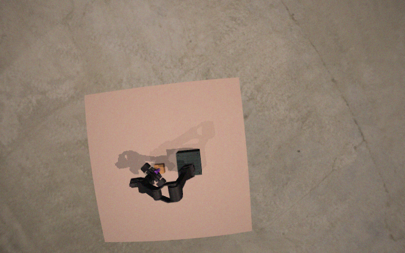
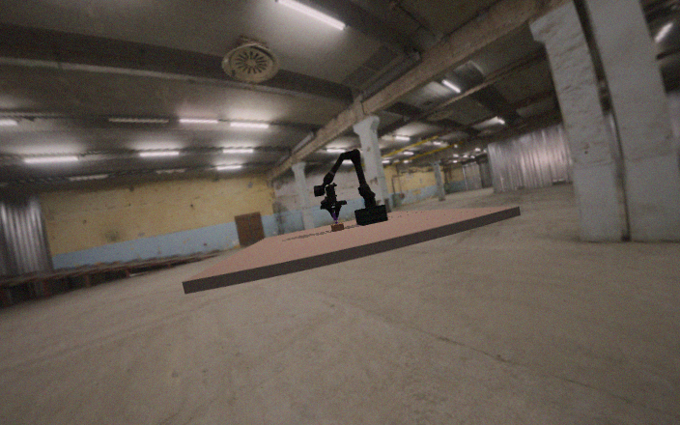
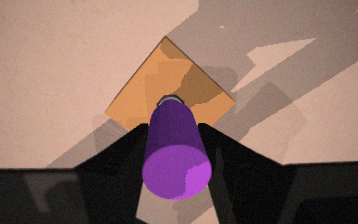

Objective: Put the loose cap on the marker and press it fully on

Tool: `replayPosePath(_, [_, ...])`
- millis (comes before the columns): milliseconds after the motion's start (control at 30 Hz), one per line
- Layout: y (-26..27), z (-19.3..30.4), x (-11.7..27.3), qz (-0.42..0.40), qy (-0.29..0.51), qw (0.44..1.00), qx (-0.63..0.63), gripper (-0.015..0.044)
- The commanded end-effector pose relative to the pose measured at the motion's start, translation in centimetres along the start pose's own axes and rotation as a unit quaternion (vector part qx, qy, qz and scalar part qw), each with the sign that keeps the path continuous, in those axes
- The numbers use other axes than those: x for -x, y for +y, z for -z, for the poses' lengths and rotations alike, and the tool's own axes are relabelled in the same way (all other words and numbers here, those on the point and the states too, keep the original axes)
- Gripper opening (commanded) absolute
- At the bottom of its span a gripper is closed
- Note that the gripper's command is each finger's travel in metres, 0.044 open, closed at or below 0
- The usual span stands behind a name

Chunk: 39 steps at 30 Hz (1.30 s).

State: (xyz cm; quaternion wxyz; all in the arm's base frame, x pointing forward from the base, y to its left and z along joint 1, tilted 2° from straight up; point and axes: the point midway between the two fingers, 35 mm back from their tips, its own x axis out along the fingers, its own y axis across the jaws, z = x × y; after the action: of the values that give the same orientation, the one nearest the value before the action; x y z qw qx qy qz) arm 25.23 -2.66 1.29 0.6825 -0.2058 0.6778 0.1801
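The purple cap [image 1: 157, 171] [image 2: 334, 216] [image 3: 177, 172] is between the fingers of my gripper [image 3: 173, 130], which is shut on it. The orange holder block [image 1: 161, 168] [image 2: 337, 227] [image 3: 134, 100] lies on the table below the cap. Only a thin grey and dark edge of the marker [image 3: 170, 97] shows past the cap's far end in the wrist view. The cap hides the rest of the marker, so the marker seems to be in line under the cap. How far the cap sits down over it cannot be told.
The dark base block [image 1: 191, 158] [image 2: 371, 214] of the arm stands beside the holder on the pink table [image 1: 125, 119] [image 2: 300, 250]. The arm bends over from this base to the holder. Shadows of the arm fall across the table.
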Motion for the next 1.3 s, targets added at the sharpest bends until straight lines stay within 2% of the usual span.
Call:
replayPosePath(0, [0.0,0.1,-0.3,0.000,0.003,1.000,0.001,0.0000])
replayPosePath(233, [0.0,0.1,-0.3,0.000,0.003,1.000,0.001,0.0000])
replayPosePath(800, [0.1,0.1,-0.3,-0.001,0.002,1.000,0.000,0.0440])
replayPosePath(867, [0.0,0.0,0.9,-0.001,0.002,1.000,0.000,0.0440])
replayPosePath(1000, [0.0,0.0,6.9,-0.001,0.002,1.000,0.000,0.0440])
replayPosePath(1200, [0.1,0.0,7.3,-0.001,0.002,1.000,0.000,0.0440])
replayPosePath(1267, [0.1,0.1,7.2,-0.001,0.002,0.999,-0.033,0.0387])
